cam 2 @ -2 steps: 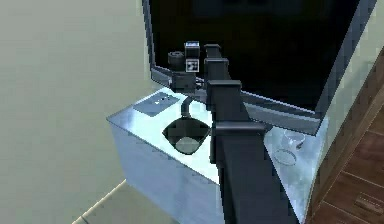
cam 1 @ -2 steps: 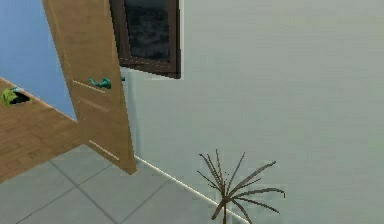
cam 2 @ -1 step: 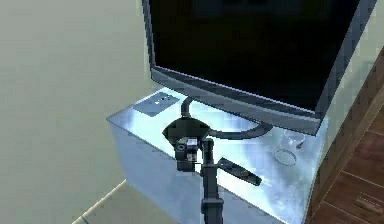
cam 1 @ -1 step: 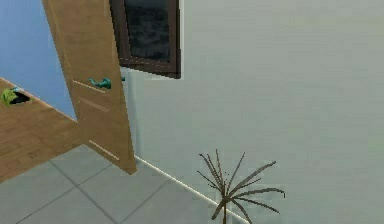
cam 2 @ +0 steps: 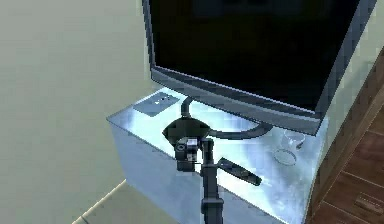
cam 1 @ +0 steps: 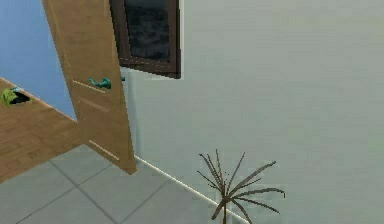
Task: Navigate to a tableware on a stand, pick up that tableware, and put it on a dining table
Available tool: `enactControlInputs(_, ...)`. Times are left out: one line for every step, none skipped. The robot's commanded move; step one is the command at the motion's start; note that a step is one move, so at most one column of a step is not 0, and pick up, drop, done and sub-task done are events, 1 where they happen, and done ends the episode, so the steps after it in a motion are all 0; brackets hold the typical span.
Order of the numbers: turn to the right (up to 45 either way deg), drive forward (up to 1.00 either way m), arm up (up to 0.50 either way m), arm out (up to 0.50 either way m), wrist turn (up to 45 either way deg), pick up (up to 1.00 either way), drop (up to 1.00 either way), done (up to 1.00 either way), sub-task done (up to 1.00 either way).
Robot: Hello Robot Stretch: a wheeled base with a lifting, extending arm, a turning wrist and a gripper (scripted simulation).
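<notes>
Black screen of a big television (cam 2: 250,45) takes up the upper part of the arm side view, standing by a curved foot (cam 2: 240,128) on a silvery grey stand (cam 2: 135,150). The arm (cam 2: 209,195) rises from the bottom edge to the stand's top. The gripper (cam 2: 186,150) at its far end is the dark round thing (cam 2: 190,128) over the top in front of the foot. The tableware is more likely among the clear, pale-rimmed things toward the view's right. I cannot tell whether the gripper holds anything. The step looks like the approach to the grasp: move the gripper to the tableware first, then take the rim squarely and lift straight up before drawing back. Keep clear of the foot and of the dark flat bar (cam 2: 240,170) just right of the arm.
</notes>
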Motion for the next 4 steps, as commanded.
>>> enactControlInputs(0.0, 0.0, 0.1, 0.0, 0.0, 0.0, 0.0, 0.0, 0.0)
enactControlInputs(0.0, 0.0, 0.2, 0.0, 0.0, 0.0, 0.0, 0.0, 0.0)
enactControlInputs(0.0, 0.0, 0.0, 0.0, -45.0, 0.0, 0.0, 0.0, 0.0)
enactControlInputs(0.0, 0.0, 0.0, 0.0, -45.0, 0.0, 0.0, 0.0, 0.0)
